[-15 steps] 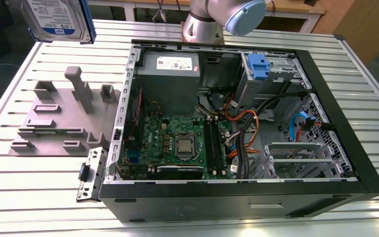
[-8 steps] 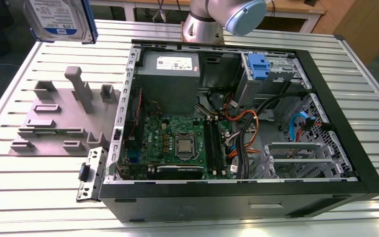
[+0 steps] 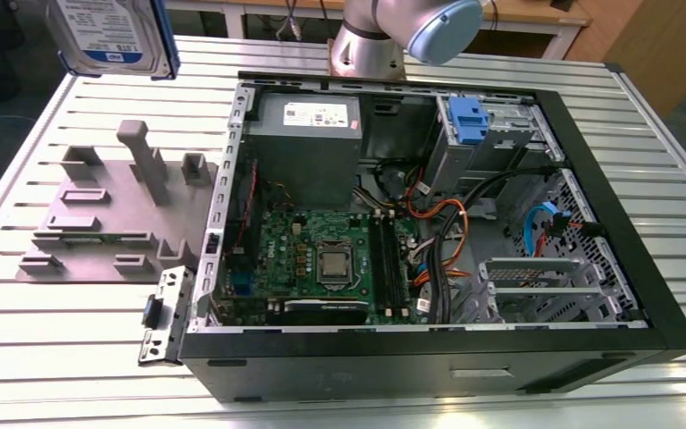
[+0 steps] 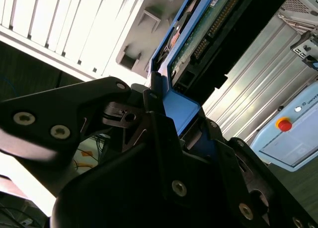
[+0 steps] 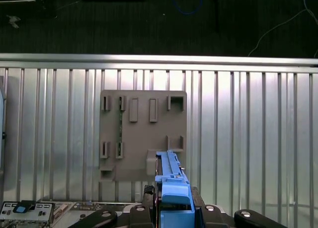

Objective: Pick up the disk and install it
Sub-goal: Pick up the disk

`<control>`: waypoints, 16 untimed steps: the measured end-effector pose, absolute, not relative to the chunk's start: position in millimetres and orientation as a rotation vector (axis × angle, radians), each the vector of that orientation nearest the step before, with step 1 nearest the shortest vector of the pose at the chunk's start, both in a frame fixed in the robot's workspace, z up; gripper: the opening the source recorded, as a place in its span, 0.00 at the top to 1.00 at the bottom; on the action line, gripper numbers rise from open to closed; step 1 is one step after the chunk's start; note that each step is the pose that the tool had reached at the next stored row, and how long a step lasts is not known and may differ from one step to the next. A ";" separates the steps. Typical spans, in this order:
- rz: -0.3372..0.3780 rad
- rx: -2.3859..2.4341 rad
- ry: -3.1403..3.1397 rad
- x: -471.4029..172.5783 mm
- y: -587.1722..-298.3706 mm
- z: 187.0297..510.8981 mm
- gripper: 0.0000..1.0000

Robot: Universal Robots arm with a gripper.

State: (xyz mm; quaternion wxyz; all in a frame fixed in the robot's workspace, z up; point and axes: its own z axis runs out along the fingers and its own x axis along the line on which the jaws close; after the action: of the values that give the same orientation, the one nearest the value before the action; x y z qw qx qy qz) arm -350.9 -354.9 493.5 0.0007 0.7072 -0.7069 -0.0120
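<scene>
The disk [image 3: 111, 36] hangs in the air at the exterior view's far left, above the table, its white-and-blue label facing the camera and blue rails along its sides. In the second wrist view the disk [image 4: 208, 24] shows its circuit-board side, and my gripper [image 4: 169, 114] is shut on its blue end tab. In the first wrist view the disk [image 5: 169, 171] is seen edge-on over the grey holder block [image 5: 143, 133], with my gripper [image 5: 174, 205] clamped around its blue end.
An open computer case [image 3: 606, 206] lies on the slatted metal table [image 3: 57, 349], holding a motherboard [image 3: 319, 259], a grey power-supply box [image 3: 307, 134], cables and a blue caddy [image 3: 468, 121]. The grey holder block [image 3: 104, 214] stands to the case's left. The arm's base [image 3: 373, 40] rises behind the case.
</scene>
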 end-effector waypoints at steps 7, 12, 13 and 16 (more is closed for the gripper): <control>-0.038 2.221 -2.220 -349.5 -354.8 493.5 0.64; -0.038 2.221 -2.220 -348.5 -354.8 493.5 0.64; -0.038 2.221 -2.220 -348.3 -354.8 493.5 0.64; -0.038 2.221 -2.220 -347.7 -354.8 493.5 0.64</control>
State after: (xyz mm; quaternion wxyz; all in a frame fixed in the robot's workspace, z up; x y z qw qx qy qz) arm -347.7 -354.8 493.5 0.0007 0.7072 -0.7069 -0.0120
